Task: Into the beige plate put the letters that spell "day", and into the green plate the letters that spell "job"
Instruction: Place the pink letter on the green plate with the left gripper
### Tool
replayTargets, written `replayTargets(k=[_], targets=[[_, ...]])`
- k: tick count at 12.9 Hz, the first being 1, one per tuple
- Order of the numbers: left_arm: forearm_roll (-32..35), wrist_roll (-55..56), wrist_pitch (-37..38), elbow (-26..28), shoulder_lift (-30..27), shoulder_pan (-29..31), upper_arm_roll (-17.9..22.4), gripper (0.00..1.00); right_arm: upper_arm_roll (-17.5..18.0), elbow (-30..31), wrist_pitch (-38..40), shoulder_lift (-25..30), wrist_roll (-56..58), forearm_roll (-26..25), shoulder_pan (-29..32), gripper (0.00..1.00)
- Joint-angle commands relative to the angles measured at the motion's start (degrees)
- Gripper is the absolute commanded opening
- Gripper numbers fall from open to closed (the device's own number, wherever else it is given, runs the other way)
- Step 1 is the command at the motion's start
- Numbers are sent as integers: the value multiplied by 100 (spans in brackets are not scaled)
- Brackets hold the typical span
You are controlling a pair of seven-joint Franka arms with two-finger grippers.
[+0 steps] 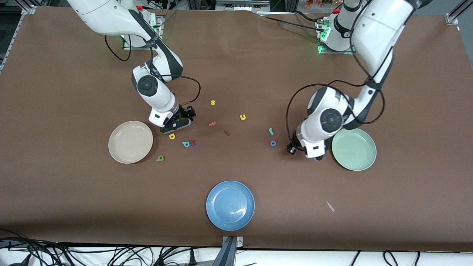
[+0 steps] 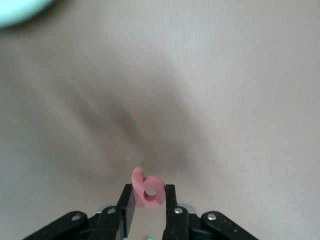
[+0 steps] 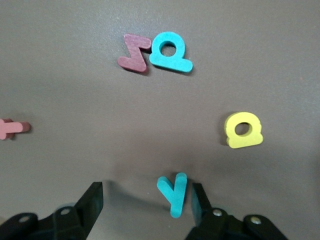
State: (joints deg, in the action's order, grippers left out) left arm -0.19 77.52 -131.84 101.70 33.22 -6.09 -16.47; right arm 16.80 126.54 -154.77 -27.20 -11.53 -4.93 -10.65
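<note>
My left gripper (image 2: 148, 193) is shut on the salmon-red "b" (image 2: 148, 190) and hangs over the table beside the green plate (image 1: 354, 149); in the front view the hand (image 1: 317, 155) hides the letter. The teal "j" (image 1: 271, 131) and blue "o" (image 1: 273, 143) lie close by on the cloth. My right gripper (image 3: 147, 195) is low and open beside the beige plate (image 1: 130, 142). The teal "y" (image 3: 173, 192) lies between its fingers, close to one of them. The yellow "a" (image 3: 242, 130) lies nearby, and the green "d" (image 1: 160, 158) is nearer the front camera.
A teal letter (image 3: 170, 51) touches a dark red one (image 3: 134, 52). A small red "t" (image 1: 212, 123), a dark red bar (image 1: 227, 132), a yellow "s" (image 1: 213, 102) and a yellow "u" (image 1: 242, 117) lie mid-table. A blue plate (image 1: 230, 205) sits near the front edge.
</note>
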Motion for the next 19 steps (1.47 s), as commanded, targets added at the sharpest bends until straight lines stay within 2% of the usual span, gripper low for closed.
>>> replayTargets(k=[1,5,7,11,12,13,14,16,18,19], targets=[[-121,-894,579,87,-492,571,-5,11,-62,-7,-106,-49,-104,-157,-17,75],[-121,-2888,1555,96,-624,1582,3,11,-141,11,-106,-84,-60,-184,-17,61],[-60,-3391,1547,157,-476,1803,12,11,-142,11,-106,-84,-42,-184,-17,50],[90,-3507,1328,166,-62,1866,56,14,-150,2,-106,-110,-42,-184,-17,44],[107,-3507,1328,158,8,1874,56,21,-150,2,-106,-110,-42,-184,-17,43],[107,-3507,1328,157,17,1883,56,36,-150,2,-106,-119,-42,-175,-17,43],[107,-3507,1328,157,9,1909,47,55,-150,2,-106,-119,-42,-175,-17,38],[90,-3411,1345,88,-53,1909,39,100,-150,2,-106,-119,-42,-175,-17,29],[28,-3140,1398,-140,-184,1822,-23,100,-177,2,-106,-111,-33,-184,-17,19],[28,-2860,1407,-263,-228,1691,-180,100,-185,11,-106,-102,-25,-184,-17,18]])
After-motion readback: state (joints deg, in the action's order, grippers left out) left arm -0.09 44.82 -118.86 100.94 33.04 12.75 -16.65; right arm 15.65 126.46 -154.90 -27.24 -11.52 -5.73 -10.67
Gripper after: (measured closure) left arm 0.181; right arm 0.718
